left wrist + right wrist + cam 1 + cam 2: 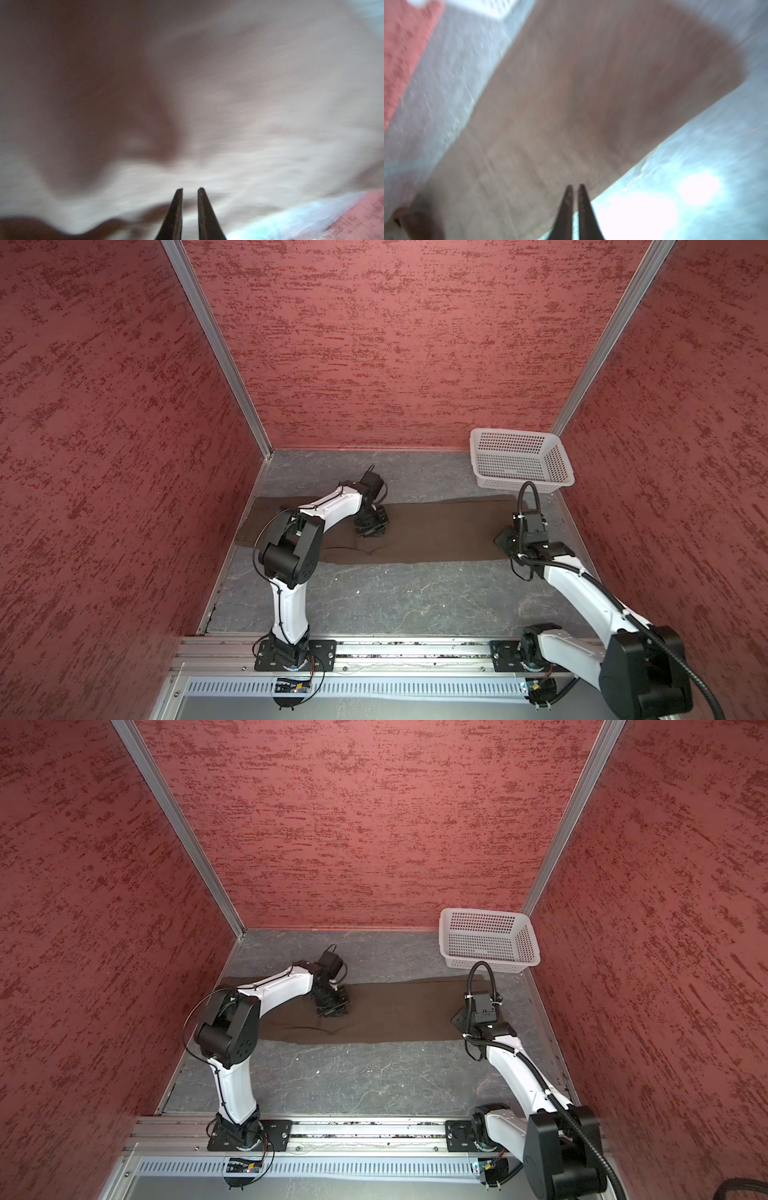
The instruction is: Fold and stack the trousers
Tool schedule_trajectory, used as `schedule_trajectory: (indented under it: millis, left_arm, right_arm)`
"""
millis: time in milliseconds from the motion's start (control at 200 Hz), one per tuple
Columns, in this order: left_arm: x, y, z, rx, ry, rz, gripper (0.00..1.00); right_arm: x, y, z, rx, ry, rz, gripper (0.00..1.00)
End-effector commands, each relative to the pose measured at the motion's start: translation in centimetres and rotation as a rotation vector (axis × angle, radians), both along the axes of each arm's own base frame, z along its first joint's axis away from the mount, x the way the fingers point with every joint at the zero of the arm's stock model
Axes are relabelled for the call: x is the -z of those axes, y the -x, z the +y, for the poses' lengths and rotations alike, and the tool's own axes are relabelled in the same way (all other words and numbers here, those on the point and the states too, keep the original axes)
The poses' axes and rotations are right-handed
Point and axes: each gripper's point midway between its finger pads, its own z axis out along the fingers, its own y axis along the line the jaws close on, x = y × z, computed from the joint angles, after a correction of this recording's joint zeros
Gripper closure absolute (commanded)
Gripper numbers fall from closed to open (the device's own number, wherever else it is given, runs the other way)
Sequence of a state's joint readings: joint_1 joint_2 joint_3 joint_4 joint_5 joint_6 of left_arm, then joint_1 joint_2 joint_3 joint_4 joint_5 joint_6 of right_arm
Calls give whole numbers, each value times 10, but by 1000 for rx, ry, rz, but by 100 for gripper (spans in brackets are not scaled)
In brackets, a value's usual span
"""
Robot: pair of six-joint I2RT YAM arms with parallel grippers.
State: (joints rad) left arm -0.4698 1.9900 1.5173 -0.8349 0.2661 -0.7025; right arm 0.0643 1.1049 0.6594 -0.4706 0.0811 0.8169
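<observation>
Fig. Both top views and both wrist views. I see the trousers [436, 531] spread flat in a long band on the bench [395, 601], lying directly beneath both hands. My left hand [190, 189] is low over the cloth partway along the band, its fingers a little apart with nothing between them. My right hand [575, 185] is at the band's end edge, its fingers parted by a slim gap and likewise empty. A white basket [519, 456] stands just beyond the right hand.
</observation>
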Motion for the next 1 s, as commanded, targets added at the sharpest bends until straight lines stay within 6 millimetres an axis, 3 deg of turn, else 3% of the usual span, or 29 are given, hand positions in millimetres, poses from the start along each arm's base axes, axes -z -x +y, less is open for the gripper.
schedule_trajectory:
  millis: [0,80,195,291,436,616,781,807,992]
  left_arm:
    - [-31,-16,-46,81,50,-67,82]
    - [-44,-24,-83,131,101,-108,81]
    - [-47,-20,-136,253,128,-136,81]
    - [-41,-8,-171,361,117,-143,81]
    - [-25,8,-205,454,144,-130,80]
    - [8,17,-216,472,122,-77,80]
    - [30,22,-217,466,108,-45,80]
    - [33,23,-217,464,107,-37,80]
    - [48,25,-215,447,88,-5,79]
  right_arm:
    - [12,22,-39,65,41,112,82]
    - [18,28,-63,126,21,140,72]
    - [30,35,-90,199,-57,152,55]
    - [38,36,-105,230,-136,151,50]
    - [38,26,-120,244,-124,152,47]
    - [48,4,-120,200,-168,150,44]
    - [45,-13,-118,163,-195,109,33]
    - [52,-14,-118,162,-205,127,32]
    - [68,-16,-115,157,-228,157,36]
